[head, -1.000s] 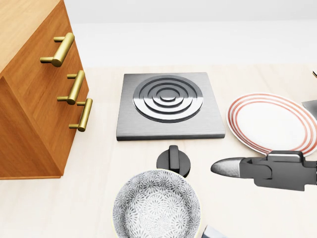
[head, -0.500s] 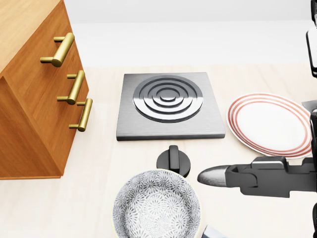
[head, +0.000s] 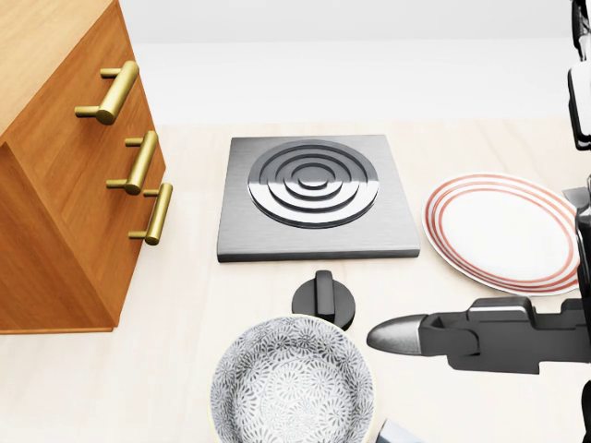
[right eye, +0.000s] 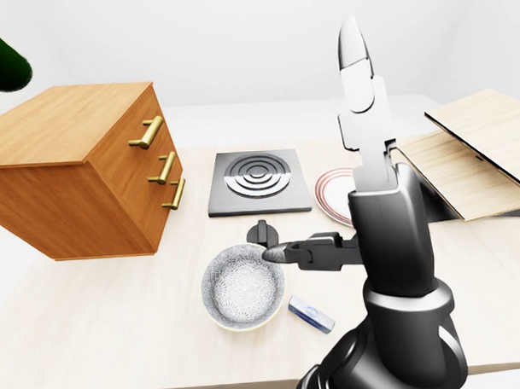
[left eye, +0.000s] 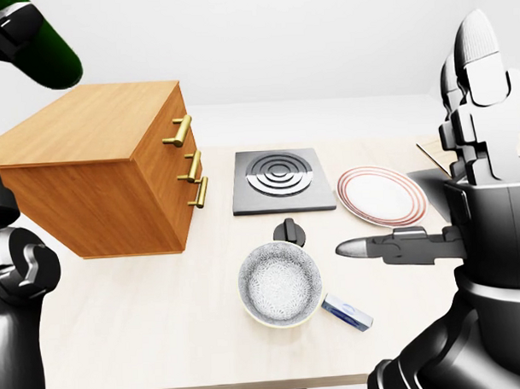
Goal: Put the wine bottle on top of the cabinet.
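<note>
The green wine bottle (left eye: 43, 50) shows at the top left of the left-eye view, high above the table. My left hand (left eye: 9, 28) is closed on it, and only part of the bottle is in frame. The wooden cabinet (left eye: 96, 136) with three brass handles stands on the table's left, below and to the right of the bottle. Its flat top is bare. My right hand (left eye: 429, 154) is raised over the table's right side and is open and empty. Its fingers (right eye: 355, 63) point up and its thumb (head: 406, 334) points left.
A square metal hob (head: 314, 194) lies mid-table with a black knob (head: 323, 297) below it. A patterned bowl (head: 291, 383) sits near the bottom. A red-rimmed plate (head: 499, 229) lies right. A small blue-silver object (left eye: 345, 313) lies by the bowl. Wooden boards (right eye: 472, 153) lean at far right.
In the head view my right hand has shifted left, its thumb tip moving toward the bowl. Its raised fingers have come into the upper right edge. The things on the table have not moved.
</note>
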